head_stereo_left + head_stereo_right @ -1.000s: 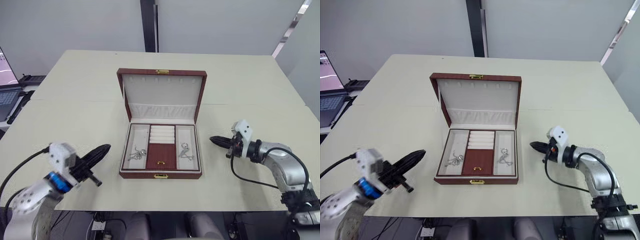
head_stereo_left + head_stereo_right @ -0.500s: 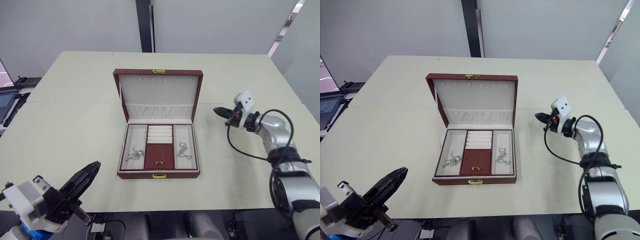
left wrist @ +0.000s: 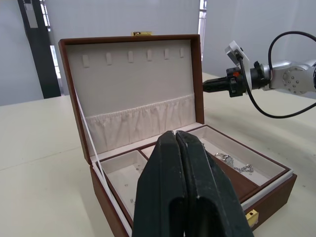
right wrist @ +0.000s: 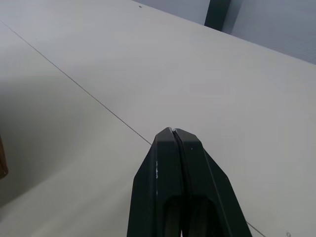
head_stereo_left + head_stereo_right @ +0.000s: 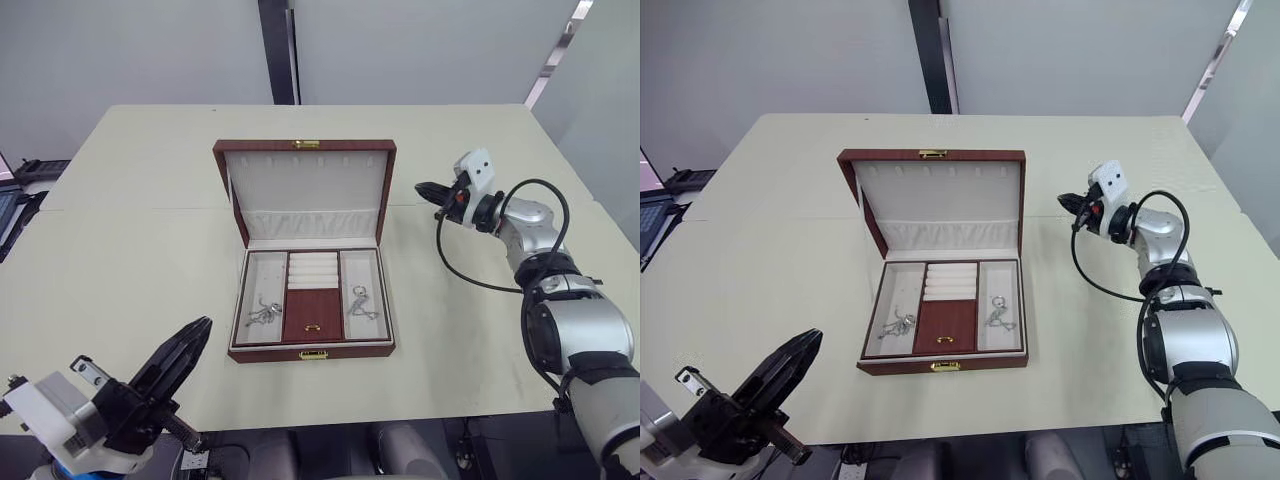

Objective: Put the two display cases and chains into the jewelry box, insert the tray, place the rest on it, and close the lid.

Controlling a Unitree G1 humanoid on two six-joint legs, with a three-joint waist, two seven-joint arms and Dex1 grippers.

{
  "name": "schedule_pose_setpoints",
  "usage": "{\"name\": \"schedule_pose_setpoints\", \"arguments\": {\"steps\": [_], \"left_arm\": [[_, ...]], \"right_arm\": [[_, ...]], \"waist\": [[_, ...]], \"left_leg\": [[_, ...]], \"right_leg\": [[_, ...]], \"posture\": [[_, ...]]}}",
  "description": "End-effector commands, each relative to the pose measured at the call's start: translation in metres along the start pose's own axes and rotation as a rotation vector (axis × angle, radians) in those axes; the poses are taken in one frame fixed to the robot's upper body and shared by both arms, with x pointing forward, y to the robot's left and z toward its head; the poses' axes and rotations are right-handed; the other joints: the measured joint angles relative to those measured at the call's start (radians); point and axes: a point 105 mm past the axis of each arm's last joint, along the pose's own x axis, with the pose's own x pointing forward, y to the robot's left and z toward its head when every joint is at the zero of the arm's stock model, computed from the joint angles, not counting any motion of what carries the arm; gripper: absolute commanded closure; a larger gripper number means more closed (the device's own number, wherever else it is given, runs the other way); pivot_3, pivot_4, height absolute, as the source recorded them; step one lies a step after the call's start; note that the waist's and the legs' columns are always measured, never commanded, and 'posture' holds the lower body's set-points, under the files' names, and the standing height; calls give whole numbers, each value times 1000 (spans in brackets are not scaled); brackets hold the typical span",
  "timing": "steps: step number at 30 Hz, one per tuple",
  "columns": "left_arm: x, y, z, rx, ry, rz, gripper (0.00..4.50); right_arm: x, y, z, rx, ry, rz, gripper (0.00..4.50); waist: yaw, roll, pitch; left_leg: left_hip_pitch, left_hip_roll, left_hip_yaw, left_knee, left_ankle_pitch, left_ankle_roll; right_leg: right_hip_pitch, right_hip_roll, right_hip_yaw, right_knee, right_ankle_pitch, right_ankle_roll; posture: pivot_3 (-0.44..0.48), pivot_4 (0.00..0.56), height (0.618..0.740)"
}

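Jewelry box [image 5: 311, 350] sat w/ lid [image 5: 307, 187] up, tray [image 5: 311, 300] in, chains [image 5: 266, 312] on it (both side compartments). Left gripper [image 3: 176, 136] and right gripper [image 4: 174, 132] were pinched closed, empty.

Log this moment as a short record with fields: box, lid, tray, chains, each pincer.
box: jewelry box near the middle of the table
lid: lid open, standing up behind the box
tray: tray seated in the box
chains: chains in the tray's left compartment, more in its right one
left pincer: left pincer shut, empty, near the table's front edge
right pincer: right pincer shut, empty, to the right of the lid
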Motion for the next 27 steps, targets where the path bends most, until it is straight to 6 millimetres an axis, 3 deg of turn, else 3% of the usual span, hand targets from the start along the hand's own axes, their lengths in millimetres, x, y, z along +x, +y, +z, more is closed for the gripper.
{"name": "schedule_pose_setpoints", "arguments": {"steps": [1, 9, 18, 27], "left_arm": [[0, -4, 2, 13, -11, -30, 4500], [-5, -4, -6, 0, -4, -36, 4500], [-10, -6, -13, -9, 5, -32, 4500], [-3, -1, -11, -9, 6, -35, 4500]], "right_arm": [[11, -2, 40, -25, -122, -3, 4480], [26, 28, 67, 61, -228, 211, 4480], [3, 63, 45, 56, -133, 565, 4480], [-19, 83, 29, 11, -49, 722, 4480]], "waist": [[-2, 0, 0], [-9, 2, 1], [-10, 3, 2], [-14, 3, 2]], "left_leg": [[0, 0, 0, 0, 0, 0], [-1, 0, 0, 0, 0, 0], [0, 0, -1, 0, 0, 0], [0, 0, -1, 0, 0, 1]], "right_leg": [[0, 0, 0, 0, 0, 0], [0, 0, -1, 0, 0, 0], [0, 0, -1, 0, 0, -1], [0, 0, -1, 1, 0, -1]], "posture": [[0, 150, 740], [0, 150, 740], [0, 150, 740], [0, 150, 740]]}}
